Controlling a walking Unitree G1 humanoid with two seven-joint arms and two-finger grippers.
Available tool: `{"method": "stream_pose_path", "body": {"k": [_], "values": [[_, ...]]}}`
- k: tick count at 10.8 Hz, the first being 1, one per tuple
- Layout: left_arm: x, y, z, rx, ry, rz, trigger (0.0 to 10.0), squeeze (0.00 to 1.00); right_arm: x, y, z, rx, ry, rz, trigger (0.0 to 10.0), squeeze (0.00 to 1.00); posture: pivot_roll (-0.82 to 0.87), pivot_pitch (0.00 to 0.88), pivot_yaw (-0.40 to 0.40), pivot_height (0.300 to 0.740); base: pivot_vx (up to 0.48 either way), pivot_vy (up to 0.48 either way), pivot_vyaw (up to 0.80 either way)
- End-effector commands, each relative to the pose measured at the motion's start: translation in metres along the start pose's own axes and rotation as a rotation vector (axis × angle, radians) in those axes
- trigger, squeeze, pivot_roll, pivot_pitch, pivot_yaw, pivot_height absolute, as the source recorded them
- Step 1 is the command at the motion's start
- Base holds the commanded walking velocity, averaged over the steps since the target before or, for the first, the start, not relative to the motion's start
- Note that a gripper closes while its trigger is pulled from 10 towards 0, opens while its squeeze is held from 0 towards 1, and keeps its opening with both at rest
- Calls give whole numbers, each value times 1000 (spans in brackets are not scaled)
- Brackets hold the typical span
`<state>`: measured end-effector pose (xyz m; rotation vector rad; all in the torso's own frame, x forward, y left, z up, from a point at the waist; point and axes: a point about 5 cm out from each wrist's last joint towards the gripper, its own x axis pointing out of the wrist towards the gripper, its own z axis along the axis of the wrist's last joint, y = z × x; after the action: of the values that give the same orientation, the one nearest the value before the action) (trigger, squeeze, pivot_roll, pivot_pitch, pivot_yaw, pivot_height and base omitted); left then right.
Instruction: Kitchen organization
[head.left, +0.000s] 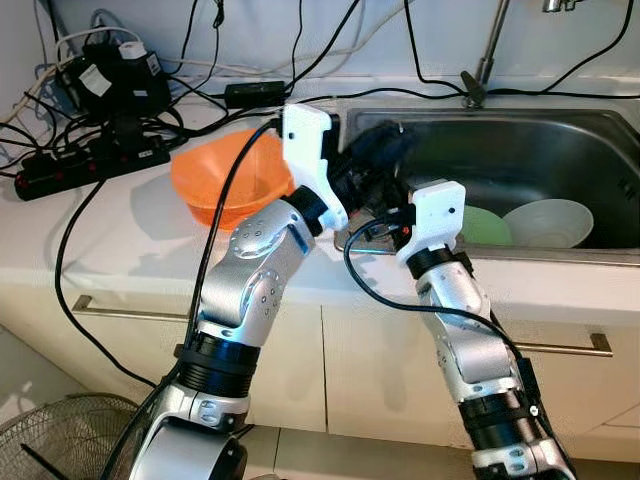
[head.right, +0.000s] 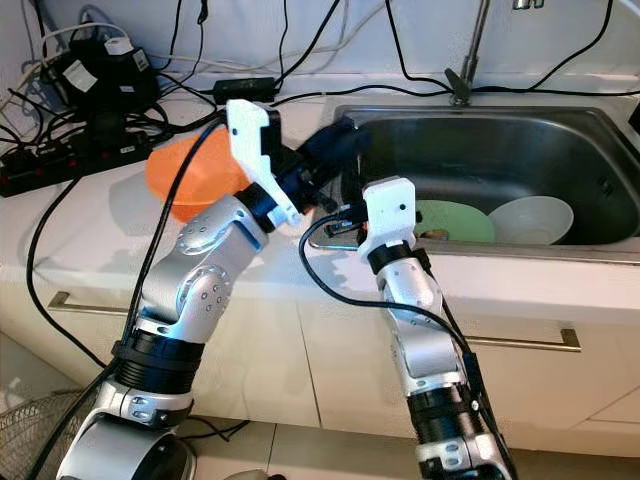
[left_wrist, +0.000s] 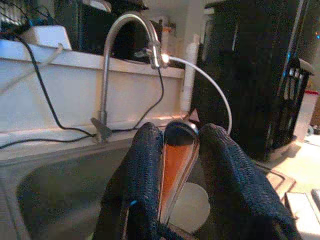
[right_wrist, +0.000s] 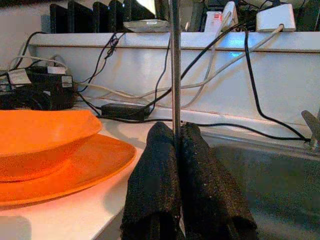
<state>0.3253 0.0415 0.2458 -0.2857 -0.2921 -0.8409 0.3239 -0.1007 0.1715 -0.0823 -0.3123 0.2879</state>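
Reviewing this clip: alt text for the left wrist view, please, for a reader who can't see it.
The left pincer is shut on a spoon, its shiny bowl reflecting orange, held above a steel sink. Behind stands a curved faucet with black cables trailing along the white ledge, and a pale dish lies in the basin below.

left end effector (left_wrist: 177, 185) clamped, right end effector (right_wrist: 177, 185) clamped

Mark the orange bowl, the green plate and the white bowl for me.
orange bowl (head.left: 215, 180), left eye view, on its inner wall.
green plate (head.right: 455, 220), right eye view, on its flat face in the sink.
white bowl (head.left: 550, 222), left eye view, on its outer side.
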Motion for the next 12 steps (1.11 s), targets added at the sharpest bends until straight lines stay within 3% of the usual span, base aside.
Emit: {"method": "stream_pose_path", "body": {"k": [1, 6, 7, 8, 10, 12], "values": [[-5, 8, 9, 28, -42, 49, 10000, 0, 2, -9, 2, -5, -8, -27, 0, 0, 21, 0, 65, 740, 0, 0, 0], [-18, 16, 9, 46, -32, 81, 10000, 0, 15, -39, 7, -88, -30, -118, 0, 0, 24, 0, 61, 740, 0, 0, 0], [-23, 19, 2, 71, 11, 86, 10000, 0, 21, -47, 7, -105, -29, -163, 1647, 0, 25, 0, 60, 740, 0, 0, 0], [-29, 22, -7, 90, 76, 93, 10000, 0, 25, -57, 7, -123, -20, -208, 10000, 0, 27, 0, 62, 740, 0, 0, 0], [-41, 23, -20, 130, 164, 76, 10000, 0, 29, -75, 9, -166, -10, -250, 10000, 0, 31, 0, 58, 740, 0, 0, 0], [-51, 22, -30, 115, 231, 40, 10000, 0, 34, -85, 4, -204, 19, -261, 10000, 0, 34, 0, 58, 740, 0, 0, 0]]}}
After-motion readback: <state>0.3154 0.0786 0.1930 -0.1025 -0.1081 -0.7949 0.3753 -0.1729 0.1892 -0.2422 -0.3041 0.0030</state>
